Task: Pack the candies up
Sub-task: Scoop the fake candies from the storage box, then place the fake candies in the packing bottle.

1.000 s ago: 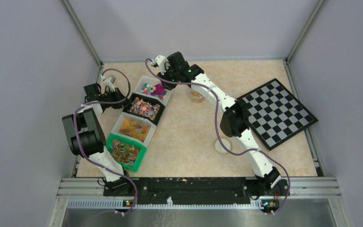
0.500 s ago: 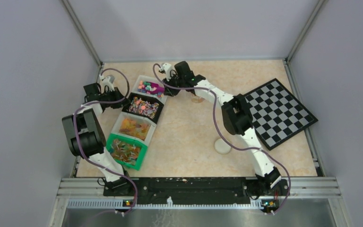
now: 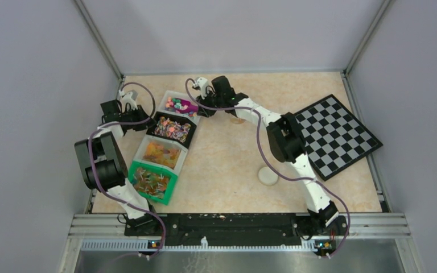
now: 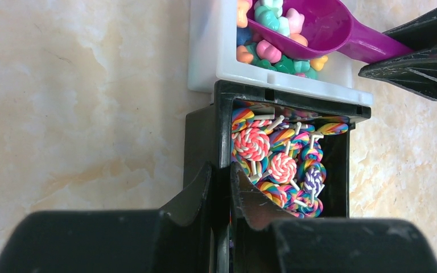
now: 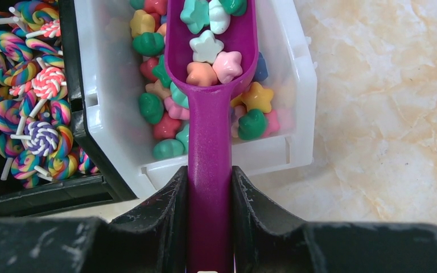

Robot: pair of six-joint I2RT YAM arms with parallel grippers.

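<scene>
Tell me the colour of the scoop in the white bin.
Magenta, a purplish pink; the scoop shows best in the right wrist view.

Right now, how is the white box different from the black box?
The white box holds star-shaped candies; the black box holds swirly lollipops on sticks. A purple scoop dips into the white box; the left pincer grips the black box's wall. Both are open-topped, side by side.

Even, diffuse light falls from above. The marbled table (image 3: 227, 170) is bright, with faint soft shadows under the arms. Both wrist views are sharp on the candies (image 5: 205, 48), while the fingers (image 5: 159, 210) at the bottom edge look dark and slightly soft. The magenta scoop (image 5: 209, 142) carries mild glare, and the black bin (image 4: 199, 142) is dim inside.
</scene>
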